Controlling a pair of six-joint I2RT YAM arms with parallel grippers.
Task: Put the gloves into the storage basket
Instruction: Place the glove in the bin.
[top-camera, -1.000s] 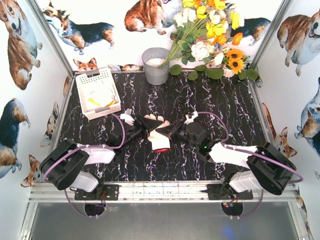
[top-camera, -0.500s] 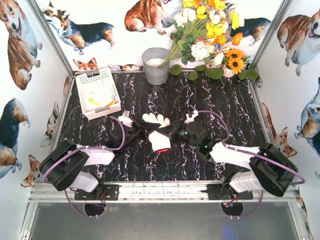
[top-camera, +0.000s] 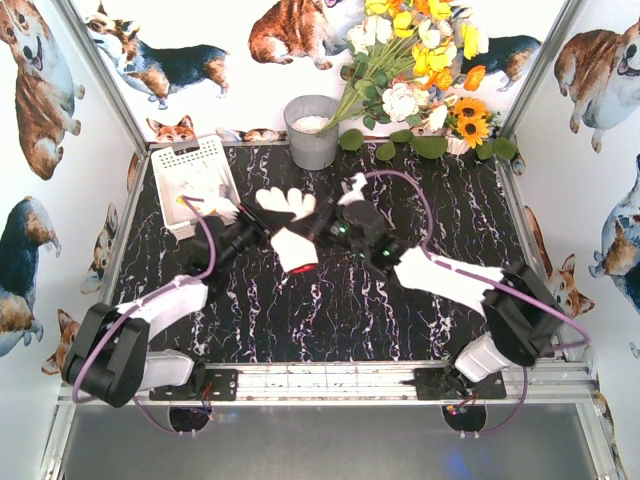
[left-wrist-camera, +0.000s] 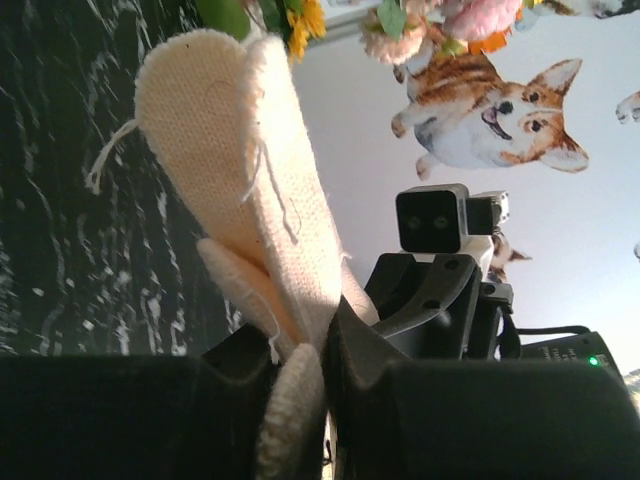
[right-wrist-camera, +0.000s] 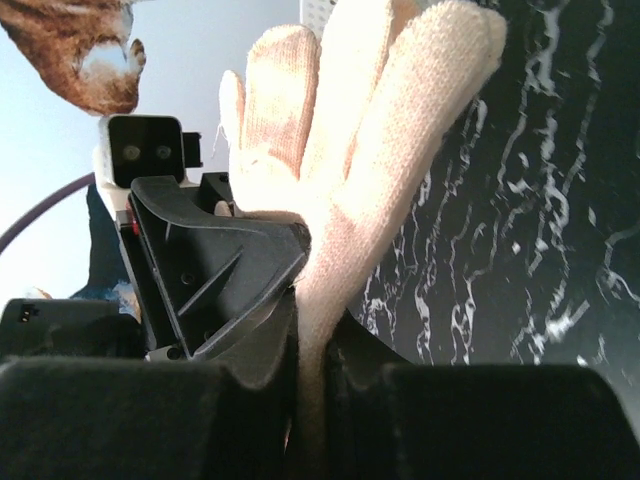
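In the top view, a white glove (top-camera: 288, 212) with a red-orange cuff is held up between the two arms, left of centre in the upper half of the frame, apparently clear of the dark marbled surface (top-camera: 420, 290). It is pinched from the left by the left claw (top-camera: 262, 233) and from the right by the right claw (top-camera: 320, 232). The storage basket (top-camera: 172, 158) stands in the upper left corner of the surface, just beyond the left arm, with pale and yellow fabric lying in it – probably gloves. A grey metal bucket (top-camera: 312, 135) and a bunch of flowers (top-camera: 420, 70) are seen along the top edge.

In the left wrist view, the left claw (left-wrist-camera: 300, 395) is shown clamped on the glove's knit edge, the fabric (left-wrist-camera: 235, 180) rising from between the jaws, with the right arm's camera opposite.

In the right wrist view, the right claw (right-wrist-camera: 310, 400) is likewise closed on the glove, whose fingers (right-wrist-camera: 380, 120) fan out towards the top of the frame.

The step in hand is judged to be the handover from the right claw to the left. Next, the right claw would need to let go and the left claw alone bring the glove over the basket's open top; off-centre release could leave it draped over the rim.
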